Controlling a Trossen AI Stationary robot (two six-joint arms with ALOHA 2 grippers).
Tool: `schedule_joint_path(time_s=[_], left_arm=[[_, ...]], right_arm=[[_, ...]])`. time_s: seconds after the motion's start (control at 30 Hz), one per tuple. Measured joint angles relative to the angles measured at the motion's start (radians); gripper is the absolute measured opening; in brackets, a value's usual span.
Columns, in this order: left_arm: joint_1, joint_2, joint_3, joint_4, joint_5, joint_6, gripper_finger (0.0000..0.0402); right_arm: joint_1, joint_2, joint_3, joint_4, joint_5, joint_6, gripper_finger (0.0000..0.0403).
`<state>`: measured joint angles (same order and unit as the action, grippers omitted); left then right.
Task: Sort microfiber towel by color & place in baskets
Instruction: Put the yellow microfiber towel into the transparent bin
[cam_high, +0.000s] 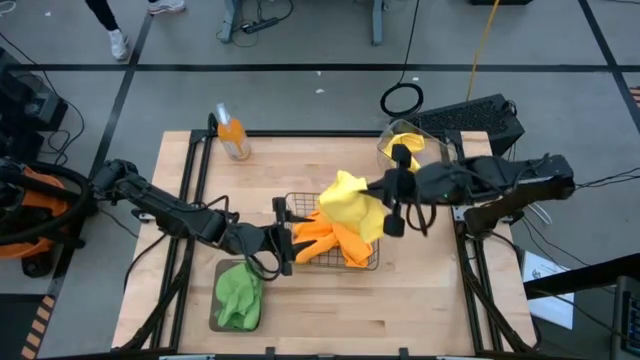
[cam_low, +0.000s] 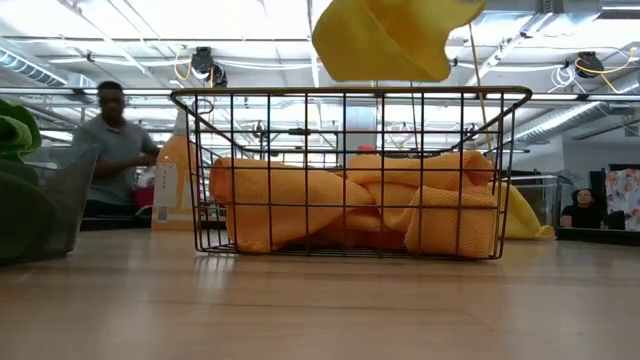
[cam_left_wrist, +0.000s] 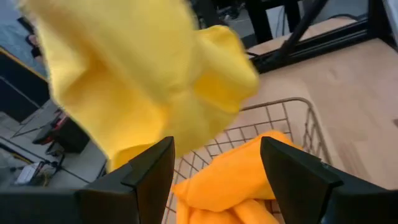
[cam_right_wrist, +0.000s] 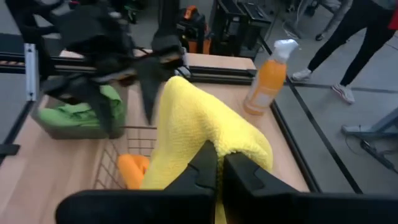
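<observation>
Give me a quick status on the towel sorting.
Right gripper shut on yellow towel, held above wire basket of orange towels. Left gripper open at basket's edge. Nothing blocking.

My right pincer (cam_right_wrist: 219, 168) is clamped tight, arm reaching in toward the middle from the right. My left pincer (cam_high: 287, 243) is raised with fingers (cam_left_wrist: 146, 171) spread apart, arm stretched in from the left.

From above I see the wire basket (cam_high: 335, 235) at the table's (cam_high: 420, 310) middle, towels (cam_high: 335, 238) piled in it and another towel (cam_high: 352, 203) hanging over it. The tray (cam_high: 237, 297) sits nearer and left, the tub (cam_high: 410, 148) farther and right, the bottle (cam_high: 233, 137) far left.
</observation>
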<state>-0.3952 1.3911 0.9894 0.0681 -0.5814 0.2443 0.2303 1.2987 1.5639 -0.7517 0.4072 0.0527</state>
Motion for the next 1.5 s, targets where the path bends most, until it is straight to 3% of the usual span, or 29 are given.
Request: schedule_joint_path(time_s=[0.4,0.57,0.7,0.83,0.97,1.17,1.5], left_arm=[[0.043,0.000,-0.031,0.034,0.000,0.007,0.0244],[0.049,0.029,-0.032,0.150,0.004,0.090,0.0244],[0.049,0.091,-0.032,0.275,0.094,0.208,0.0244],[0.048,0.159,-0.030,0.337,0.117,0.305,0.0240],[0.049,0.203,-0.019,0.343,0.128,0.368,0.0193],[0.043,0.193,-0.015,0.354,0.131,0.394,0.0025],[-0.007,0.140,-0.014,0.346,0.098,0.396,0.0005]], right_arm=[[0.154,0.009,0.000,0.057,0.092,0.028,0.0000],[0.174,0.039,0.000,0.078,0.092,0.034,0.0000],[0.176,0.076,0.000,0.098,0.092,0.031,0.0000],[0.176,0.104,0.000,0.100,0.091,0.025,0.0000],[0.176,0.113,0.000,0.103,0.092,0.015,0.0000],[0.177,0.119,0.000,0.061,0.145,0.033,0.0000],[0.185,0.171,0.000,-0.030,0.145,0.145,0.0000]])
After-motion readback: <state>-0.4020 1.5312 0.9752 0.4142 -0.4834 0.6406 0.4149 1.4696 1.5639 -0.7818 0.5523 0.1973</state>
